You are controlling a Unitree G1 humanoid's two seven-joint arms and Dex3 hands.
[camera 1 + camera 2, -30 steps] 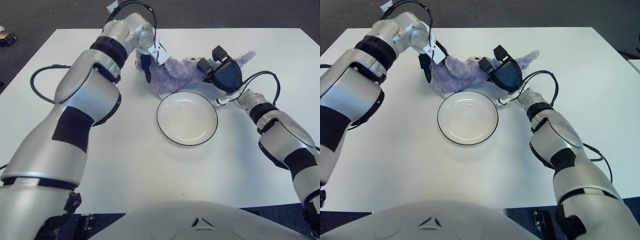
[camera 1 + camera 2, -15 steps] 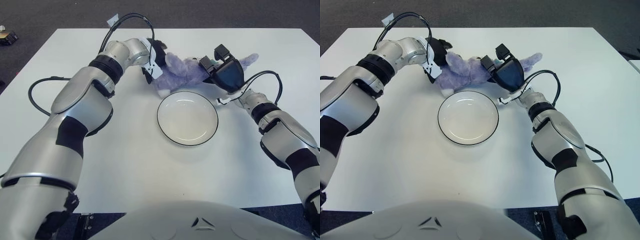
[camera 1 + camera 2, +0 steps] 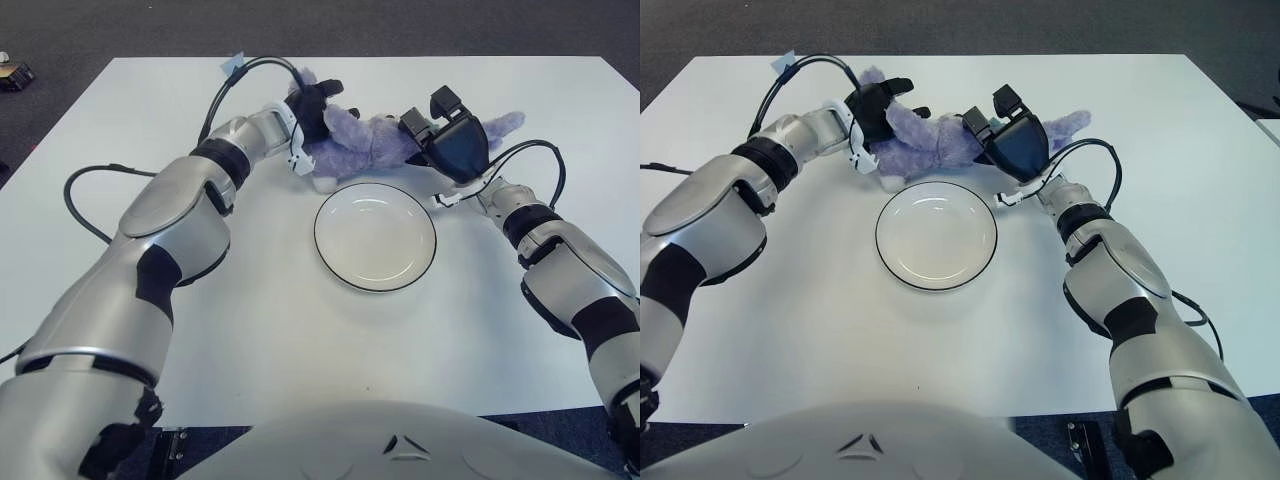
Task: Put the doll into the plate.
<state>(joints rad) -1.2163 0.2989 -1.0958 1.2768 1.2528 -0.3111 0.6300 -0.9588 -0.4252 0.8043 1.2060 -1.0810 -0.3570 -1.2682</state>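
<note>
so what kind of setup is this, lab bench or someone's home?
Likely a lab or test room: a bare white table on dark carpet, holding only a purple plush doll and a white black-rimmed plate, with both robot hands, left and right, on the doll.

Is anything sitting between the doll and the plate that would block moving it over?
Nothing visible does. The doll lies just behind the plate, with the left hand and right hand at either end. The plate holds nothing, and only bare table separates them.

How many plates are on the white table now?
1. The plate lies at the middle of the table, empty, just in front of the doll that the left hand and right hand touch.
</note>
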